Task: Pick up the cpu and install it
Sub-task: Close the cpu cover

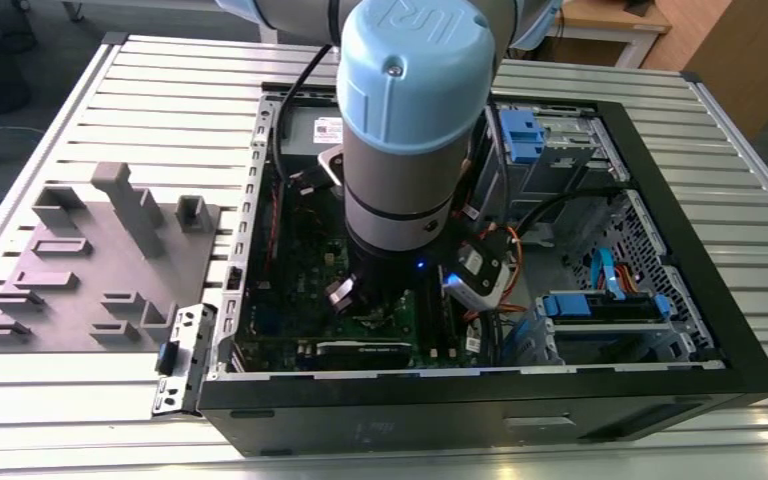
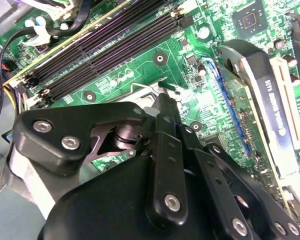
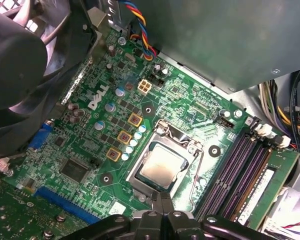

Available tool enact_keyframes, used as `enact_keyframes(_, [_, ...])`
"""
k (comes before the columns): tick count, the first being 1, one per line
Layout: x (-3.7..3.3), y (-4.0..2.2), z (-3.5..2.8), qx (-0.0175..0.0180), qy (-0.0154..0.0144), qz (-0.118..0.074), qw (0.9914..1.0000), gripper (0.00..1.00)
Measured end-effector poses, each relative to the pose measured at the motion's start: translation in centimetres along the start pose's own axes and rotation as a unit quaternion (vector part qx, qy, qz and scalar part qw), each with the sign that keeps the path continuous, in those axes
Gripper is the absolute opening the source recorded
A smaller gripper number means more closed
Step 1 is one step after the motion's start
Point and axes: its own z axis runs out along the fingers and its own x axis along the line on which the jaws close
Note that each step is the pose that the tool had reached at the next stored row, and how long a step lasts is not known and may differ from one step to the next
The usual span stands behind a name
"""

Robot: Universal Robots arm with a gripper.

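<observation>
One cpu (image 3: 161, 167) sits in its socket on the green board (image 3: 190, 112) — the claw (image 3: 162, 209), fingers pinched together and empty, hovers at its six o'clock edge; keep any descent square.

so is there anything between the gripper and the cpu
Nothing: in the first wrist view the gripper hovers at the socket frame's edge, beside the seated cpu.
</observation>
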Motion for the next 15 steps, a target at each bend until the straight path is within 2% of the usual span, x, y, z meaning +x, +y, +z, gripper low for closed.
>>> enact_keyframes(6, [-0.21, 0.12, -0.05, 0.0001, 0.0001, 0.000, 1.00000, 0.11])
enact_keyframes(15, [-0.48, 0.42, -0.80, -0.0004, -0.0002, 0.000, 1.00000, 0.11])
